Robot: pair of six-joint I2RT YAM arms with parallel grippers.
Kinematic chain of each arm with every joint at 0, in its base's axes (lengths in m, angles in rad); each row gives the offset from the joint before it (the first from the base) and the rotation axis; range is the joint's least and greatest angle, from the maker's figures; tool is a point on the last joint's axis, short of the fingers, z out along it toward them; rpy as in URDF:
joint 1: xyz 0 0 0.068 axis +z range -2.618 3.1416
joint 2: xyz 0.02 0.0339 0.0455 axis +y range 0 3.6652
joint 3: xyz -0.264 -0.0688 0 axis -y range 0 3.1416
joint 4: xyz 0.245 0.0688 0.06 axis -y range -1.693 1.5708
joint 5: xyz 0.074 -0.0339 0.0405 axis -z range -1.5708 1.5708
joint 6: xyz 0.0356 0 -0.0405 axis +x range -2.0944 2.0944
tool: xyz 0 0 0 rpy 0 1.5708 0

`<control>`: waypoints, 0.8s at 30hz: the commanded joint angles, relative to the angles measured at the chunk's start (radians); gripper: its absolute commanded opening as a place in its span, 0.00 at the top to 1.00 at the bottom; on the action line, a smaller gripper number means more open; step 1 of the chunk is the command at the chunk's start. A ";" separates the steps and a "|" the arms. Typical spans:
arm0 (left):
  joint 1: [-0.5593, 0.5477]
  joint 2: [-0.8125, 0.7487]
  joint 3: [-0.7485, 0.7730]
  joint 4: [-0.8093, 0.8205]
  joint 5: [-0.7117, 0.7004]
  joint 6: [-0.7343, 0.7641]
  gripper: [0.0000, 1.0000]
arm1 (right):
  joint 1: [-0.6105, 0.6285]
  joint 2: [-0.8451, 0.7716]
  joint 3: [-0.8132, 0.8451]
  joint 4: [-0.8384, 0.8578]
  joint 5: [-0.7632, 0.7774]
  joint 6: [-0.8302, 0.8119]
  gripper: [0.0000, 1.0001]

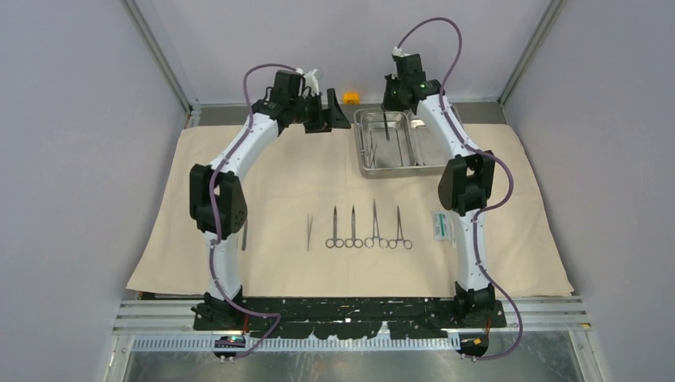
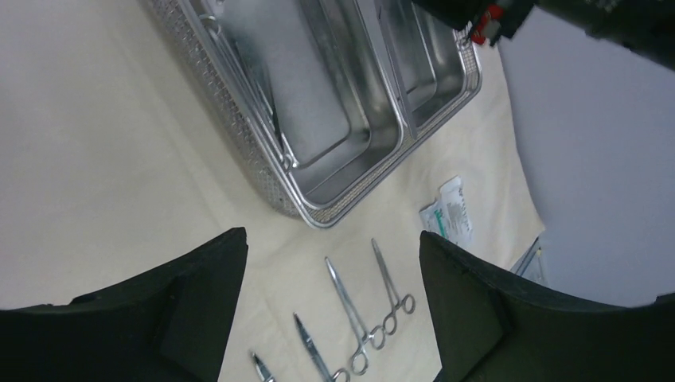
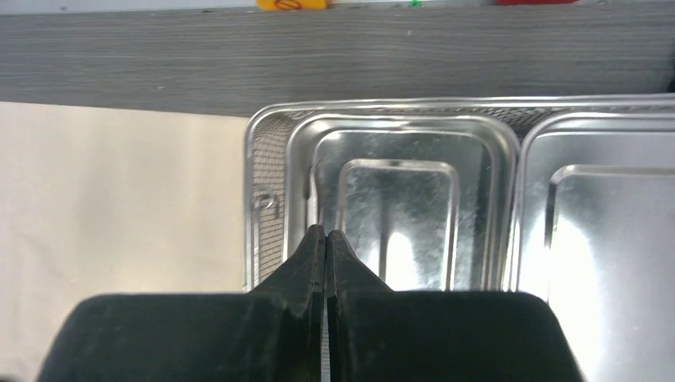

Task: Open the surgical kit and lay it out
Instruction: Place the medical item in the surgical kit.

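- Left gripper (image 2: pixel 333 239): jaws spread wide with nothing between them. It hangs above the beige cloth (image 1: pixel 278 175), near the cloth's far edge and just left of the steel tray (image 1: pixel 357 151).
- Right gripper (image 3: pixel 326 232): fingers pressed together over the tray's left compartment. I cannot tell whether anything thin is pinched between them.
- The tray sits on the cloth at its far edge, right of the middle. Slim steel pieces lie in its left compartment.
- Tweezers (image 1: pixel 310 232) and four ring-handled clamps (image 1: pixel 364 231) lie in a row toward the cloth's near edge.
- White-and-teal packets (image 1: pixel 440 227) lie to the right of that row.
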 commanded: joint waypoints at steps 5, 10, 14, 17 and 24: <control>-0.045 0.183 0.172 0.155 0.110 -0.314 0.26 | 0.045 -0.195 -0.119 0.012 -0.057 0.152 1.00; -0.069 0.212 0.191 0.194 0.129 -0.359 0.27 | 0.058 -0.240 -0.194 0.025 -0.056 0.181 1.00; -0.070 0.234 0.174 0.250 0.169 -0.431 0.27 | 0.061 -0.253 -0.224 0.026 -0.061 0.195 1.00; -0.073 0.235 0.138 0.296 0.188 -0.468 0.27 | 0.062 -0.259 -0.243 0.031 -0.056 0.197 1.00; -0.083 0.252 0.134 0.318 0.195 -0.491 0.30 | 0.071 -0.253 -0.244 0.033 -0.056 0.201 0.99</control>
